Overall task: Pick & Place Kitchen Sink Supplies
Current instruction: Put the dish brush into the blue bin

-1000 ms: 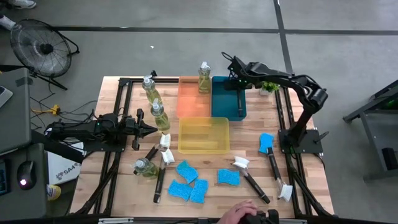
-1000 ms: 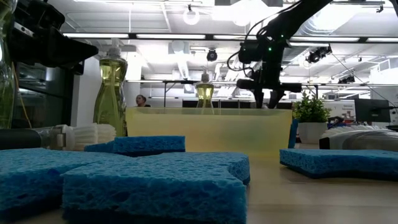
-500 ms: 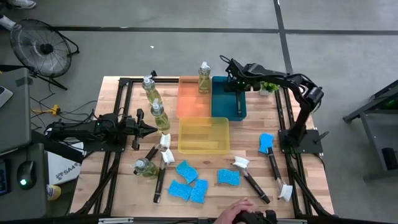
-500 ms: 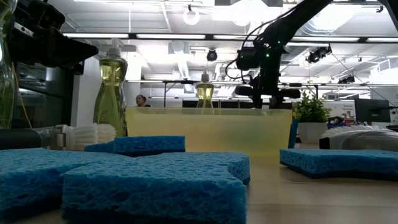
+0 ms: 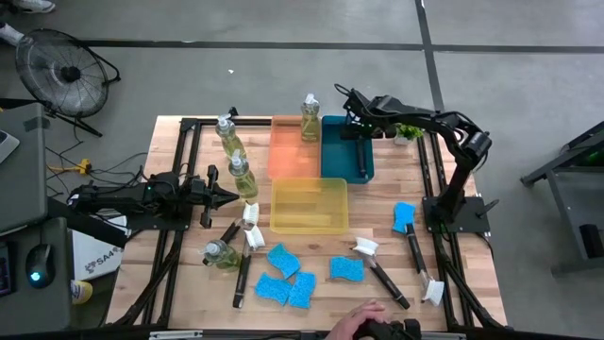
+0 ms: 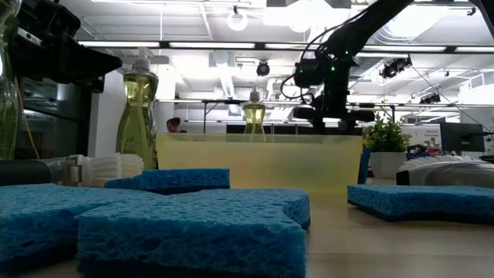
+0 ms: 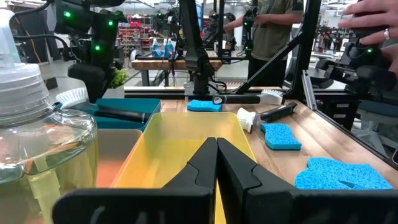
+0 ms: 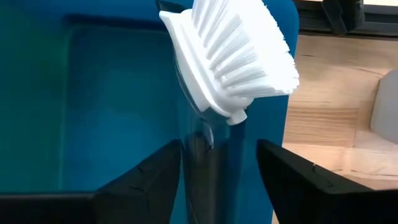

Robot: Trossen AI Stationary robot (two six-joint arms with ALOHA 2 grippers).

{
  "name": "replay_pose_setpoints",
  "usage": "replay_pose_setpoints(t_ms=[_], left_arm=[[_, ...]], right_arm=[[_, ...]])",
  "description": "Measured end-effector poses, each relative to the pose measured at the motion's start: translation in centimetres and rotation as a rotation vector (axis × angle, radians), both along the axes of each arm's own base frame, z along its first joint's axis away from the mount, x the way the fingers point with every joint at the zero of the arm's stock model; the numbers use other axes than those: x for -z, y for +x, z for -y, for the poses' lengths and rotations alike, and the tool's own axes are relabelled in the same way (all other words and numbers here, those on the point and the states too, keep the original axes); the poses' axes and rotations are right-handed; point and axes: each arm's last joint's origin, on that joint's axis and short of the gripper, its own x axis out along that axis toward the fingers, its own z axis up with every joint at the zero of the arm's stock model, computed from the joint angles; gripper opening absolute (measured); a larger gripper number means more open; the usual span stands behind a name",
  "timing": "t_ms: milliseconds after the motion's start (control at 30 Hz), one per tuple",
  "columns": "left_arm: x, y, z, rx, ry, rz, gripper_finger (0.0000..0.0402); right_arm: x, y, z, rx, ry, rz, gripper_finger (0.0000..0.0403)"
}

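Since a second ago the right pincer (image 5: 360,129) has shifted slightly left over the teal tray (image 5: 332,168) at the desk's far side; its fingers stand apart around a dish brush (image 8: 231,53) lying in that tray. Left pincer (image 7: 216,163), closed, waits by the yellow tray (image 5: 310,225).

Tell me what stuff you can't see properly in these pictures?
- Whether the dish brush touches the teal tray floor: the right wrist view cuts its handle off between the right gripper jaws.
- What lies inside the yellow tray: in the low view its cloudy wall hides it.
- The person at the table's near edge: the high view's bottom edge shows only a hand.
- The left gripper: shut, waiting.
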Motion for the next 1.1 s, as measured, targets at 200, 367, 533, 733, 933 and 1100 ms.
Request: replay_pose_setpoints(t_ms=[200, 367, 533, 733, 933, 1100], left_arm=[[0.0, 0.0, 0.0, 0.0, 0.0, 0.0, 0.0001], [0.0, 0.0, 0.0, 0.0, 0.0, 0.0, 0.0001], [0.0, 0.0, 0.0, 0.0, 0.0, 0.0, 0.0001], [0.0, 0.0, 0.0, 0.0, 0.0, 0.0, 0.0001], [0.0, 0.0, 0.0, -0.001, 0.0, 0.0, 0.0001], [0.0, 0.0, 0.0, 0.0, 0.0, 0.0, 0.0001]], right_arm=[[-0.6, -0.1, -0.1, -0.036, -0.014, 0.012, 0.0226], [-2.3, -0.6, -0.7, -0.091, -0.044, 0.024, 0.0228], [-4.5, -1.2, -2.8, -0.178, -0.05, 0.003, 0.0228], [-7.2, -2.4, -7.5, -0.288, -0.016, -0.09, 0.0227], [-9.1, -3.1, -12.4, -0.373, 0.029, -0.124, 0.0226], [-8.9, -3.2, -16.0, -0.413, 0.109, -0.068, 0.0226]])
